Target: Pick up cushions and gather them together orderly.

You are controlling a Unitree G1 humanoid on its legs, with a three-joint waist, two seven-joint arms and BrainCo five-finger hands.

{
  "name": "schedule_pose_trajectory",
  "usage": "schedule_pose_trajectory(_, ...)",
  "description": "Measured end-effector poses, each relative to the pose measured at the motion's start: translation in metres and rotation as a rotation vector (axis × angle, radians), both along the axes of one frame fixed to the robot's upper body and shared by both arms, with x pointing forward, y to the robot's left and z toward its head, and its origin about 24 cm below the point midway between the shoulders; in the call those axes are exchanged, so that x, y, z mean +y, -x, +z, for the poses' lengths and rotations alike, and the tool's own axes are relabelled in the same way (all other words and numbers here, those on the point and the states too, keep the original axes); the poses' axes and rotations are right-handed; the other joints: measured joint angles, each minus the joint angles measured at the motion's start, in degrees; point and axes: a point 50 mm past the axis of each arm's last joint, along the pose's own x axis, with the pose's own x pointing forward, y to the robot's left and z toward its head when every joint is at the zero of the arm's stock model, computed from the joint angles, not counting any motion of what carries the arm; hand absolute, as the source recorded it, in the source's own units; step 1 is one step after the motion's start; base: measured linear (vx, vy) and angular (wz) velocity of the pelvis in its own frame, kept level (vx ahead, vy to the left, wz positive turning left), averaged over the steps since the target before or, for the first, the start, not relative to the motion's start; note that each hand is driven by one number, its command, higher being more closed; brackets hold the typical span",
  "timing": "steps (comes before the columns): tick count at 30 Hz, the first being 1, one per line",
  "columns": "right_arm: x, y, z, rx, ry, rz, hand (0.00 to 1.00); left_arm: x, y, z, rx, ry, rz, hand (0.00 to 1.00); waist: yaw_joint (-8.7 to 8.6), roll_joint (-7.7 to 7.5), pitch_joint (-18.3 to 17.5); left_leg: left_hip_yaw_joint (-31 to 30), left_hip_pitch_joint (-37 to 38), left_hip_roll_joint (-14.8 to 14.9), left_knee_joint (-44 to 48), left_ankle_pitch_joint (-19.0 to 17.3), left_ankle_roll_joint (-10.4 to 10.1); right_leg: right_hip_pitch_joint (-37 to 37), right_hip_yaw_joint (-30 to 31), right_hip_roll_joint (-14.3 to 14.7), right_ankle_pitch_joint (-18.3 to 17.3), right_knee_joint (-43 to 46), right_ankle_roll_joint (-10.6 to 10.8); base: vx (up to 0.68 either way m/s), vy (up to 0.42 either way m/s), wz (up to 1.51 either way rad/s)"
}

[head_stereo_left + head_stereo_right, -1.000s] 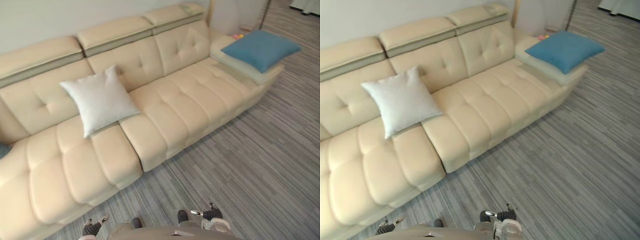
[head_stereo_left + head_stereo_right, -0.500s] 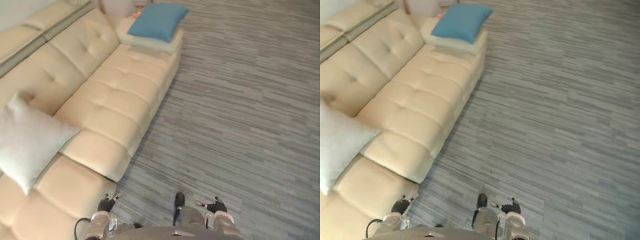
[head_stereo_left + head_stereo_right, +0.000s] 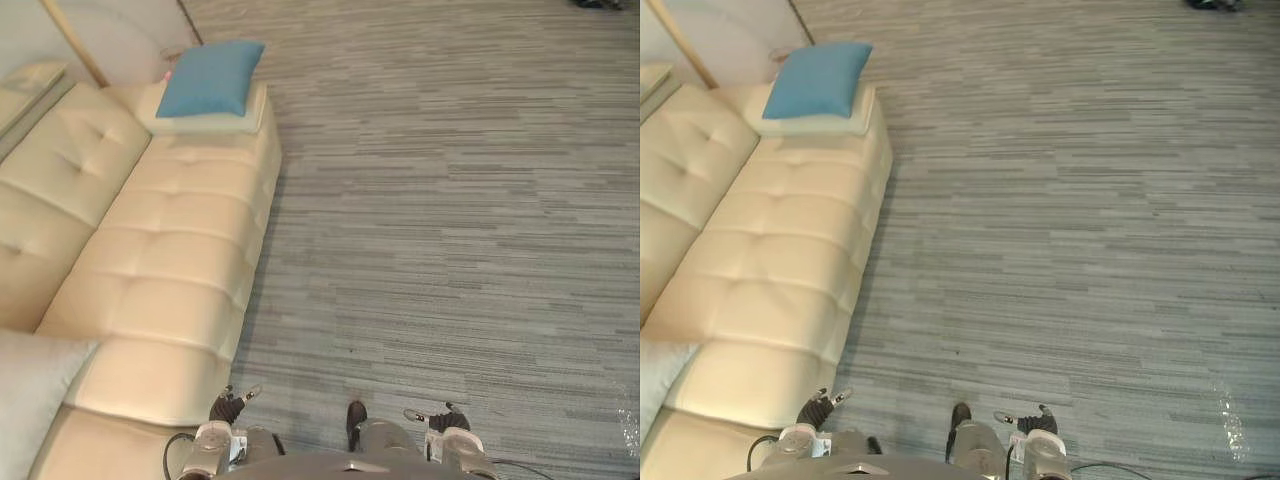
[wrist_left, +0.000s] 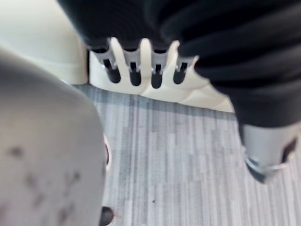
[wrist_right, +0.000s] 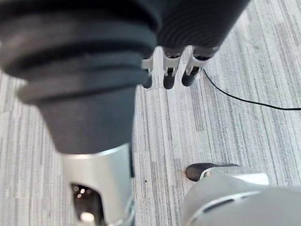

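A blue cushion (image 3: 210,78) lies on a flat cream pad (image 3: 204,122) at the far end of the cream sofa (image 3: 160,260). A corner of a white cushion (image 3: 28,396) rests on the sofa seat at the near left edge of the view. My left hand (image 3: 227,408) hangs low beside the sofa's front edge, its fingers (image 4: 135,71) straight and holding nothing. My right hand (image 3: 446,420) hangs low over the carpet, with relaxed fingers (image 5: 168,78) and nothing in them. Both hands are far from either cushion.
Grey striped carpet (image 3: 440,200) stretches to the right of the sofa. A pale wall (image 3: 110,30) stands behind the sofa's far end. A small dark object (image 3: 1210,4) lies at the far edge of the carpet.
The camera has swung to the right, so the sofa and both cushions now sit further left in the picture. The cushions themselves have not moved. Both hands still hang low.
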Motion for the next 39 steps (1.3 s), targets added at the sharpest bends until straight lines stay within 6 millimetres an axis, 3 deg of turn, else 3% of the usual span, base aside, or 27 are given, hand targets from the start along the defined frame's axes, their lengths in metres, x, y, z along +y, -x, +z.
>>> schedule_pose_trajectory(4,0.001,-0.002,0.001,-0.007,0.000,0.003,0.00,0.000,-0.003,0.002,-0.022,0.012,0.025,0.00,1.09,0.16,0.12,-3.34,-4.81,-1.89,-12.00,2.13,-0.32,1.72,4.28,-0.16,-0.52,-1.53,0.75,0.14,0.166,-0.71)
schedule_pose_trajectory(7,0.003,-0.003,0.001,-0.007,-0.001,0.013,0.00,0.001,-0.006,0.004,-0.034,0.019,0.041,0.00,1.87,1.07,0.65,-6.40,-4.97,-1.98,-26.01,8.40,-3.07,4.30,6.49,-0.05,-0.69,-5.98,1.09,0.22,0.258,-0.80)
schedule_pose_trajectory(9,0.005,-0.002,-0.001,-0.001,-0.007,0.013,0.00,0.005,-0.006,0.003,-0.032,0.015,0.060,0.00,2.91,1.53,0.45,-6.15,-5.10,-2.02,-25.08,10.87,-2.97,6.31,8.41,0.35,-0.53,-8.20,2.56,0.28,0.269,-0.77)
schedule_pose_trajectory(10,0.010,-0.002,-0.002,-0.002,-0.020,0.013,0.00,0.009,-0.009,0.005,-0.046,0.003,0.058,0.00,3.25,0.49,0.90,-6.33,-5.69,-2.79,-22.99,10.47,-2.32,6.30,8.67,-0.66,-1.41,-7.59,4.14,0.32,0.305,-0.47)
schedule_pose_trajectory(12,0.012,-0.001,-0.002,0.000,-0.026,0.015,0.00,0.014,-0.010,0.006,-0.060,-0.011,0.059,0.00,2.73,-0.78,0.91,-7.98,-6.81,-5.23,-17.66,8.56,0.84,6.53,9.20,-3.15,-3.14,-6.21,7.05,0.30,0.337,0.03)
schedule_pose_trajectory(13,0.012,0.000,-0.003,0.008,-0.025,0.025,0.00,0.016,-0.009,0.006,-0.057,-0.013,0.069,0.00,2.93,-1.62,0.37,-7.47,-6.82,-6.86,-15.65,7.22,3.04,5.48,10.07,-4.83,-5.73,-2.63,8.85,0.30,0.332,-0.05)
schedule_pose_trajectory(15,0.016,0.002,-0.005,0.027,-0.026,0.056,0.00,0.020,-0.007,0.006,-0.049,-0.025,0.066,0.00,3.47,-2.91,-0.87,-5.49,-6.04,-8.81,-15.46,5.24,5.49,2.48,10.86,-6.73,-9.21,6.43,11.68,0.34,0.257,-0.19)
schedule_pose_trajectory(16,0.020,-0.001,-0.005,0.019,-0.035,0.068,0.00,0.024,-0.005,0.005,-0.038,-0.035,0.064,0.00,3.15,-3.16,-0.92,-4.50,-4.24,-10.02,-15.52,3.87,6.13,-1.78,11.67,-6.92,-10.94,20.61,15.09,0.39,0.162,-0.06)
schedule_pose_trajectory(17,0.020,-0.003,-0.004,0.010,-0.036,0.073,0.00,0.026,-0.002,0.004,-0.030,-0.042,0.063,0.00,2.62,-3.38,-1.02,-4.48,-2.66,-10.98,-15.52,3.38,7.40,-3.34,11.65,-6.69,-10.20,27.78,17.44,0.41,0.145,0.00)
schedule_pose_trajectory(19,0.022,-0.004,-0.004,0.000,-0.042,0.074,0.00,0.030,-0.001,0.004,-0.017,-0.053,0.055,0.00,2.28,-4.30,-0.89,-4.42,0.05,-12.73,-15.63,1.53,8.56,-5.33,11.12,-7.12,-7.18,37.33,19.10,0.40,0.077,0.11)
schedule_pose_trajectory(20,0.023,-0.008,-0.002,-0.019,-0.044,0.075,0.00,0.033,0.000,0.004,-0.007,-0.062,0.055,0.00,1.68,-4.76,0.14,-4.82,3.73,-13.64,-15.82,-0.62,9.46,-7.65,7.94,-9.02,-5.70,45.83,16.39,0.45,0.037,0.10)
schedule_pose_trajectory(22,0.022,-0.014,0.000,-0.037,-0.038,0.078,0.00,0.033,0.004,0.002,0.012,-0.063,0.057,0.00,1.01,-4.36,0.58,-6.07,8.13,-13.62,-17.18,-1.95,9.32,-9.48,3.17,-9.89,-8.87,49.76,11.07,0.44,-0.004,0.06)
schedule_pose_trajectory(24,0.022,-0.022,0.004,-0.061,-0.033,0.087,0.00,0.030,0.004,0.001,0.015,-0.057,0.051,0.00,0.46,-3.11,1.46,-6.61,15.59,-12.31,-22.58,-1.88,9.22,-12.62,-4.98,-9.47,-13.25,45.09,6.05,0.45,-0.047,0.11)
schedule_pose_trajectory(25,0.022,-0.026,0.006,-0.082,-0.029,0.090,0.00,0.028,0.003,0.001,0.014,-0.052,0.052,0.00,0.23,-3.11,1.60,-6.69,17.51,-11.46,-23.81,-1.87,9.18,-14.37,-7.15,-8.96,-13.75,41.59,5.13,0.66,-0.130,0.19)
schedule_pose_trajectory(27,0.021,-0.032,0.011,-0.120,-0.021,0.091,0.00,0.024,0.000,0.002,0.007,-0.043,0.050,0.00,-0.63,-3.10,1.82,-8.29,20.44,-9.70,-26.19,-1.87,9.18,-19.10,-8.45,-7.42,-12.29,31.09,5.59,0.49,-0.133,0.35)
schedule_pose_trajectory(28,0.020,-0.034,0.013,-0.131,-0.015,0.092,0.00,0.023,-0.004,0.003,-0.001,-0.042,0.044,0.00,-1.31,-3.09,1.87,-9.53,21.48,-8.68,-27.64,-1.78,9.03,-20.55,-7.83,-6.67,-8.92,22.74,6.75,0.55,-0.240,0.85)
schedule_pose_trajectory(29,0.020,-0.032,0.012,-0.123,-0.016,0.089,0.00,0.019,-0.005,0.002,0.003,-0.042,0.014,0.00,-2.24,-4.50,2.11,-12.21,23.73,-8.80,-30.13,-1.05,7.77,-20.11,-5.07,-6.66,-1.46,7.66,8.23,0.55,-0.240,0.93)
schedule_pose_trajectory(30,0.020,-0.030,0.011,-0.115,-0.018,0.085,0.00,0.018,-0.005,0.002,0.005,-0.040,0.009,0.00,-2.35,-5.18,2.51,-13.49,24.75,-9.01,-30.94,-1.10,7.33,-19.75,-3.59,-7.11,3.28,4.29,8.89,0.58,-0.294,0.90)
schedule_pose_trajectory(31,0.019,-0.027,0.009,-0.098,-0.020,0.080,0.00,0.013,-0.004,0.000,0.019,-0.026,0.006,0.00,-2.62,-5.47,2.75,-15.61,26.67,-8.22,-31.32,-1.26,6.30,-18.61,-2.96,-6.88,10.53,5.16,7.75,0.45,-0.268,0.55)
schedule_pose_trajectory(34,0.007,-0.025,0.010,-0.097,-0.012,0.018,0.00,0.005,-0.003,-0.002,0.032,-0.008,0.005,0.00,-2.70,-2.82,3.54,-19.34,26.82,-4.75,-25.34,1.39,2.17,-19.75,-4.91,-6.23,0.85,18.73,3.81,0.61,-0.362,0.44)
schedule_pose_trajectory(35,0.006,-0.023,0.009,-0.094,-0.011,0.012,0.00,0.005,-0.002,-0.003,0.034,-0.008,0.006,0.00,-2.79,-2.38,3.44,-20.05,26.11,-4.06,-22.69,1.83,1.50,-18.98,-5.86,-6.19,-0.58,19.66,3.46,0.53,-0.290,0.55)
schedule_pose_trajectory(36,0.004,-0.021,0.009,-0.089,-0.005,0.010,0.00,0.005,-0.003,-0.002,0.030,0.000,0.025,0.00,-2.82,-1.63,3.42,-20.74,21.36,-1.99,-9.86,5.38,-1.80,-15.45,-7.91,-5.61,-4.03,20.20,2.96,0.42,-0.226,0.50)
schedule_pose_trajectory(37,0.003,-0.020,0.009,-0.086,-0.004,0.010,0.00,0.004,-0.003,-0.002,0.026,0.005,0.037,0.00,-2.83,-1.26,3.62,-20.62,18.80,-1.09,-3.58,8.29,-2.76,-13.72,-8.78,-5.34,-4.89,19.67,2.55,0.51,-0.249,0.50)
schedule_pose_trajectory(38,0.003,-0.019,0.009,-0.087,0.000,0.011,0.00,0.003,-0.004,-0.001,0.016,0.009,0.040,0.00,-2.31,-0.51,3.61,-19.68,13.00,1.51,8.51,12.52,-3.83,-10.26,-9.38,-3.84,-6.18,17.85,1.95,0.49,-0.198,0.02)
schedule_pose_trajectory(39,0.007,-0.021,0.009,-0.092,-0.010,0.020,0.00,0.004,-0.006,0.001,-0.002,0.011,0.051,0.00,-1.26,0.08,3.58,-15.37,7.38,4.97,19.77,10.03,-2.80,-6.10,-9.57,-2.05,-6.89,15.29,1.14,0.50,-0.174,-0.13)
